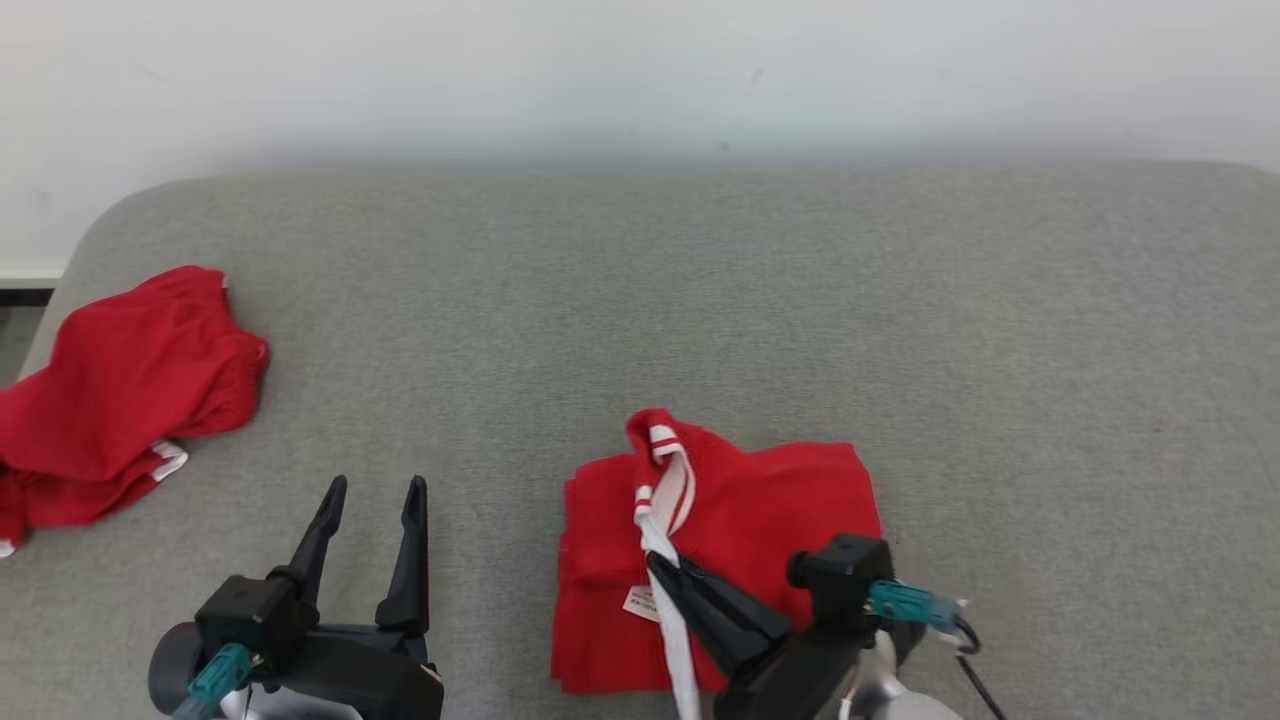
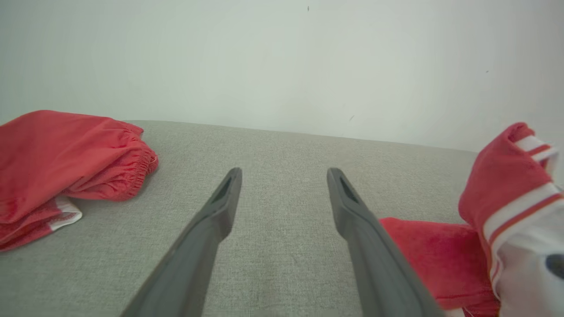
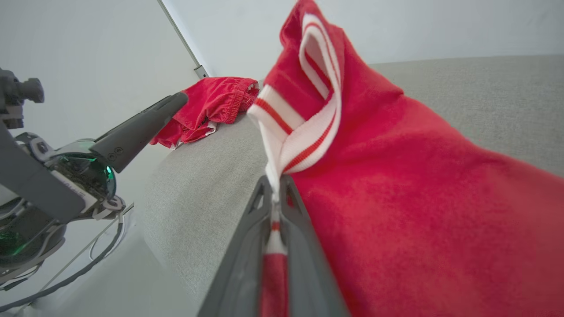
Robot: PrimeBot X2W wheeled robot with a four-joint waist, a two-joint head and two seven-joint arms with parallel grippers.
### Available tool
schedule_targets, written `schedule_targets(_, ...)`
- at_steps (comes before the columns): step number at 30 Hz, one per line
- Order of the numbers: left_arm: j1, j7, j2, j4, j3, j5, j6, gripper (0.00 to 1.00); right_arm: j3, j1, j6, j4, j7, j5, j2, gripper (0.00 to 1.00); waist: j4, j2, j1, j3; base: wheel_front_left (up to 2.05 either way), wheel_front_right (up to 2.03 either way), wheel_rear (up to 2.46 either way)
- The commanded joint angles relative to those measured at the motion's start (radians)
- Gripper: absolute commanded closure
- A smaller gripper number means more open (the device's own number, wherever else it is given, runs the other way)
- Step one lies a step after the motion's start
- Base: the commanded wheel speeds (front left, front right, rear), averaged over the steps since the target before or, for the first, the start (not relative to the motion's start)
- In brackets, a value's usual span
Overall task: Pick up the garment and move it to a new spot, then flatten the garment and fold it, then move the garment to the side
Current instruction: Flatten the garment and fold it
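Red folded garment [image 1: 760,500], one, in right gripper [image 1: 655,560], one crumpled garment [image 1: 120,390]

Folded garment [image 1: 760,520] is lying on the padded surface [image 1: 700,300], near its front edge. Crumpled garment [image 1: 120,400] is sitting at the far left edge, well apart. Left gripper [image 1: 377,487] is hanging between the two. Right gripper [image 1: 660,565] is reaching over the folded garment's near side. Wall [image 1: 640,70] is standing behind.

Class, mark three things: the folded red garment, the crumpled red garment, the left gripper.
folded red garment [image 1: 770,500], head view, upper red panel.
crumpled red garment [image 1: 130,390], head view, heap's middle.
left gripper [image 1: 377,487], head view, midway between fingertips.
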State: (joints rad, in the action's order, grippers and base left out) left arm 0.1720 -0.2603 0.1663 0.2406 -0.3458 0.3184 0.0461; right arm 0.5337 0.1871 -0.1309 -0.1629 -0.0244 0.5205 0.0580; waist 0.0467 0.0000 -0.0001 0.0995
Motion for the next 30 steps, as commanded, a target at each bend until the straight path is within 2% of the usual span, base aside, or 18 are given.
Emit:
schedule_targets(1, 0.006, -0.003, 0.001, 0.002, -0.003, -0.009, -0.001, 0.00, 0.013, 0.024, 0.000, -0.025, 0.018, 0.015, -0.003, 1.00, 0.018, 0.0000, 0.0001, 0.002, 0.00, 0.00, 0.00)
schedule_targets(9, 0.031, -0.003, -0.010, 0.011, -0.024, -0.014, -0.010, 0.00, 0.112, 0.142, 0.000, -0.210, 0.118, 0.114, -0.006, 1.00, 0.052, 0.0000, 0.0001, 0.028, 0.00, 0.00, 0.00)
schedule_targets(10, 0.033, -0.003, -0.010, 0.012, -0.024, -0.014, -0.010, 0.00, 0.123, 0.154, 0.000, -0.228, 0.125, 0.130, -0.006, 0.76, 0.053, 0.0000, 0.0001, 0.031, 0.00, 0.00, 0.00)
schedule_targets(11, 0.036, -0.003, -0.010, 0.013, -0.025, -0.014, -0.009, 0.00, 0.134, 0.166, 0.000, -0.244, 0.133, 0.146, -0.006, 0.18, 0.055, 0.0000, 0.0001, 0.035, 0.00, 0.00, 0.00)
schedule_targets(12, 0.039, -0.003, -0.010, 0.013, -0.025, -0.014, -0.008, 0.00, 0.145, 0.179, 0.000, -0.256, 0.143, 0.157, -0.006, 0.00, 0.056, 0.0000, 0.0001, 0.038, 0.00, 0.00, 0.00)
schedule_targets(18, 0.041, -0.004, -0.006, 0.016, -0.020, -0.010, -0.005, 0.00, 0.225, 0.234, 0.000, -0.257, 0.208, 0.242, -0.006, 0.00, 0.053, 0.0000, 0.0001, 0.046, 0.00, 0.00, 0.00)
schedule_targets(22, 0.039, -0.004, -0.005, 0.016, -0.016, -0.007, -0.003, 0.00, 0.197, 0.257, 0.000, -0.237, 0.255, 0.225, -0.003, 0.00, 0.044, 0.0000, 0.0001, 0.046, 0.00, 0.00, 0.00)
schedule_targets(24, 0.034, -0.004, -0.003, 0.013, -0.012, -0.007, 0.002, 0.00, 0.145, 0.258, 0.000, -0.219, 0.276, 0.190, 0.015, 0.00, 0.035, 0.0000, 0.0001, 0.044, 0.00, 0.00, 0.00)
schedule_targets(25, 0.028, -0.004, 0.000, 0.011, -0.008, -0.006, 0.006, 0.00, 0.068, 0.245, 0.000, -0.190, 0.286, 0.143, 0.036, 0.00, 0.026, 0.0000, 0.0001, 0.040, 0.00, 0.00, 0.00)
schedule_targets(30, 0.016, -0.004, 0.007, -0.002, 0.013, 0.003, 0.023, 0.00, -0.172, 0.161, 0.000, -0.078, 0.291, -0.001, 0.078, 0.00, 0.008, 0.0000, 0.0001, 0.027, 0.00, 0.00, 0.00)
